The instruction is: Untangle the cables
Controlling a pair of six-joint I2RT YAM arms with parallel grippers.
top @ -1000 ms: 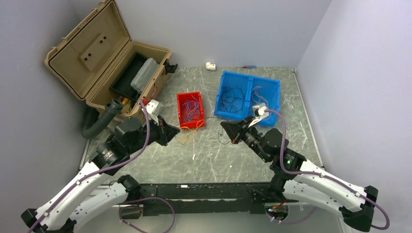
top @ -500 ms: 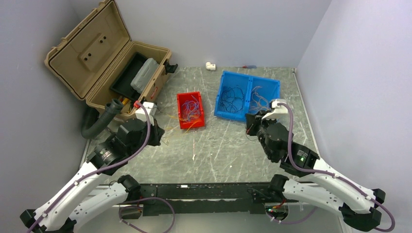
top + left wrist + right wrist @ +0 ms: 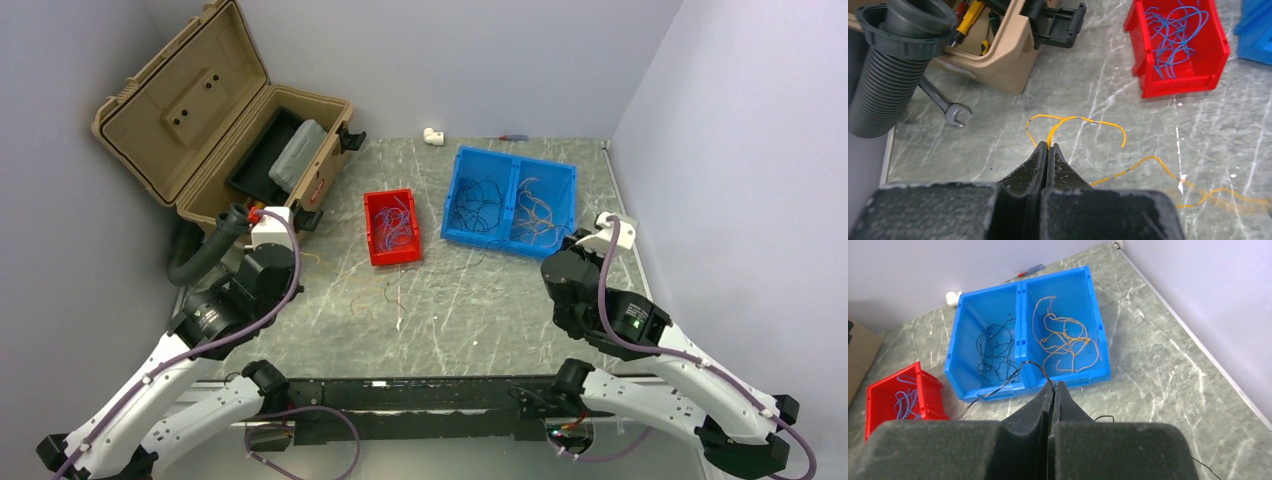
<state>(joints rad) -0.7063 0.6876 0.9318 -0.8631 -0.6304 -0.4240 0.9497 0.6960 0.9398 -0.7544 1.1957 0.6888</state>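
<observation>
Left jaws clamped tight on yellow wire [image 3: 1080, 118], right jaws pinching black wire [image 3: 1035, 366]; I'd draw them apart slowly, low over worktop [image 3: 998, 125]

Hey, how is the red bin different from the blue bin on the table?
The red bin is smaller than the blue bin. The red bin has one compartment; the blue bin has two. The red bin holds blue cables; the blue bin holds black cables in one half and tan cables in the other. Both are open-topped and sit on the table.
</observation>
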